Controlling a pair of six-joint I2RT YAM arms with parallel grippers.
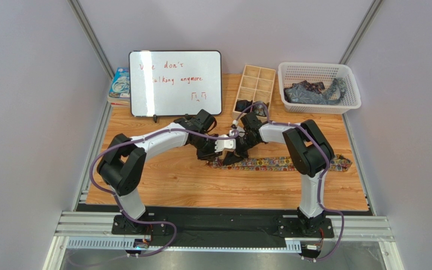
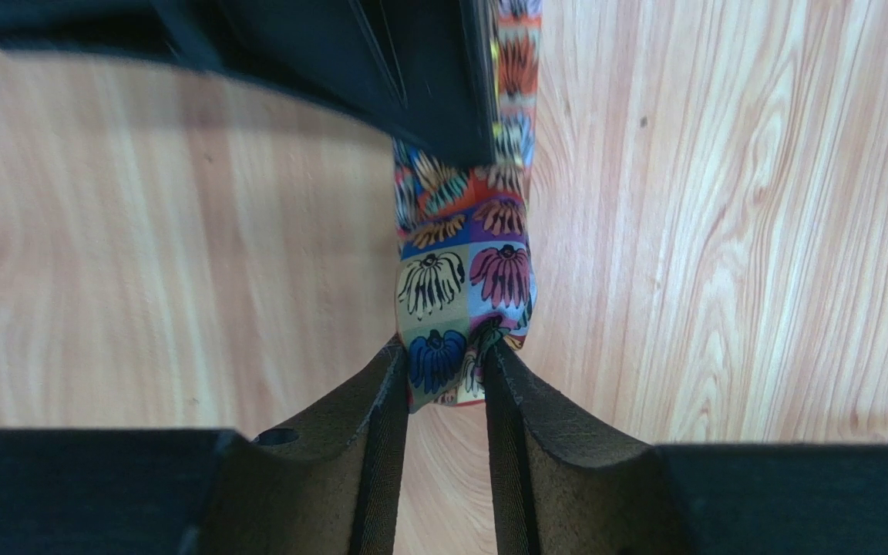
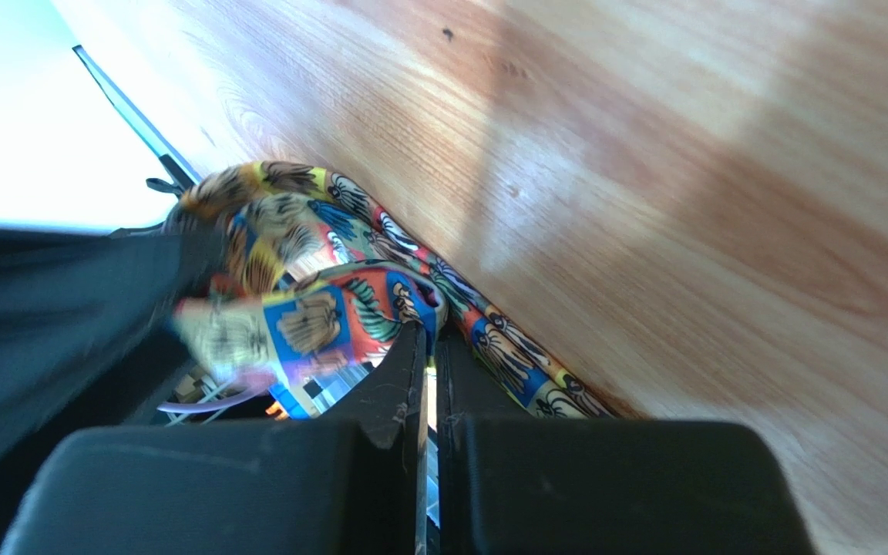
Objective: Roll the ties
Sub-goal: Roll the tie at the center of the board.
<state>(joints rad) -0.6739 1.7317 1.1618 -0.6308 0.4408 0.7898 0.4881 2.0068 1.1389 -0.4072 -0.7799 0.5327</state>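
**Both hands meeting at the left end of the floral tie**

The wooden bench (image 1: 173,185) is showing pale, smooth grain, hard and flat under everything. At its far edge a whiteboard (image 1: 176,84) is leaning upright. To the right of it a wooden box (image 1: 245,90) with open compartments is sitting, and at the far right a white plastic basket (image 1: 349,97) is holding dark ties (image 1: 308,93) in a loose heap.

The floral tie (image 1: 280,163) is lying flat on the bench with its long axis running left to right. It is a thin, limp ribbon of fabric printed in small yellow, red and blue flower squares. Its right end is reaching towards the right edge, under the right arm. Its left end is sitting at the middle of the bench, where the two hands are meeting, so any rolling would have to travel rightward along that axis.

The left hand (image 2: 443,359) is coming in from the left, in line with the tie, and has the bunched tip of that end between its part-open dark fingers (image 2: 362,405). The right hand (image 3: 428,338) is coming in from the right with its fingers pressed together. Its tips are poking into a curled fold of the same end, and I cannot tell whether any fabric is caught there.
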